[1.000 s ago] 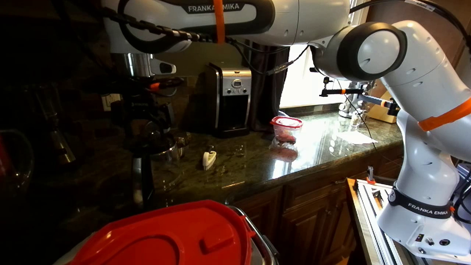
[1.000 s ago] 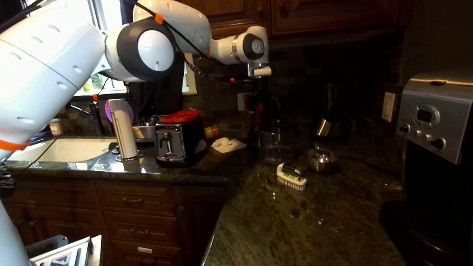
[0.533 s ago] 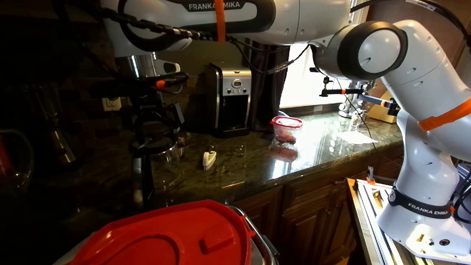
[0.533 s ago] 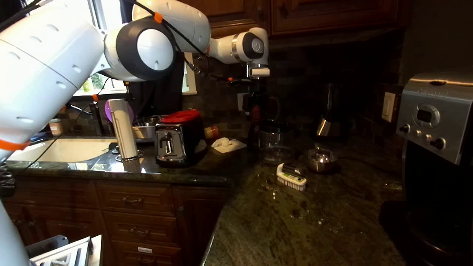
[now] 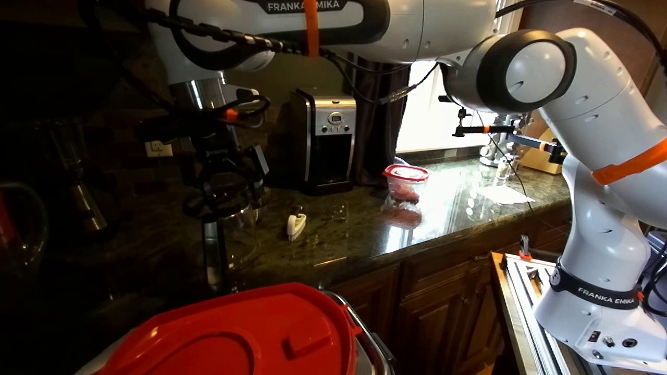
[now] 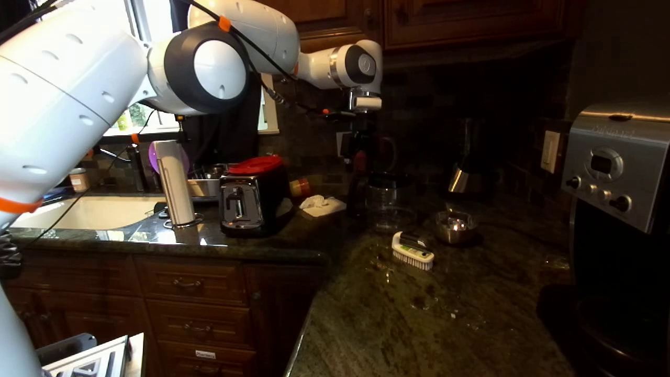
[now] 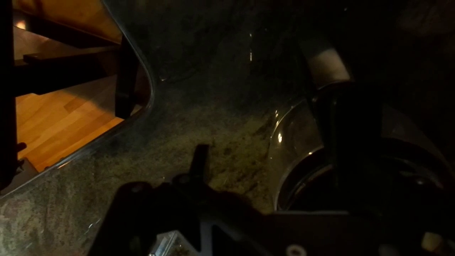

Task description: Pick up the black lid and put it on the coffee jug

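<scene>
The coffee jug (image 5: 242,240), clear glass with black fittings, stands upright on the counter; it also shows in the other exterior view (image 6: 384,198) and at the right of the wrist view (image 7: 296,131). My gripper (image 5: 225,190) is tilted over its mouth and handle side. One finger (image 7: 199,160) stands well out to the left in the wrist view, with nothing against its inner side; the other is lost in the dark. I cannot make out the black lid for certain; a dark flat shape (image 5: 194,207) at the jug's mouth may be it. Contact is unclear.
A white scrub brush (image 6: 413,251) and a metal bowl (image 6: 455,228) are near the jug. A toaster (image 6: 246,207) carries a red lid (image 5: 239,333). A silver-and-black coffee maker (image 5: 332,140) and a blender (image 6: 466,178) stand further back. The counter edge (image 7: 151,85) is on the left.
My gripper has shifted right and tilted in an exterior view, leaning over the jug. The jug's handle has shifted the same way, so the jug seems turned or nudged.
</scene>
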### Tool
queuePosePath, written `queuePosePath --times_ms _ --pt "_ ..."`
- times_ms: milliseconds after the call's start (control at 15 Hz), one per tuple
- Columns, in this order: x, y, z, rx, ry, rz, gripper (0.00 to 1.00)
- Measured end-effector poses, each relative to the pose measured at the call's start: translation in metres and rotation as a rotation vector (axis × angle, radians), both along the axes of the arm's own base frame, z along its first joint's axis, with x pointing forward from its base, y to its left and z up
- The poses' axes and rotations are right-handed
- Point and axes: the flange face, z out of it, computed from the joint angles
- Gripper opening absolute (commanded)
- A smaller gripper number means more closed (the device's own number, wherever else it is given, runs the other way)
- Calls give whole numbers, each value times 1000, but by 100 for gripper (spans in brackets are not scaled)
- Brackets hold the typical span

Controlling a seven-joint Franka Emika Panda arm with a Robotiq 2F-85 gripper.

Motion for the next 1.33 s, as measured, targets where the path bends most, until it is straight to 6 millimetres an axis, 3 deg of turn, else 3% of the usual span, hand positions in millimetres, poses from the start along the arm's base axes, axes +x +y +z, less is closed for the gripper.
queuePosePath --times_ms 800,1333 --pt "4 -19 -9 39 46 -47 100" --pt "12 -9 37 112 -145 63 100"
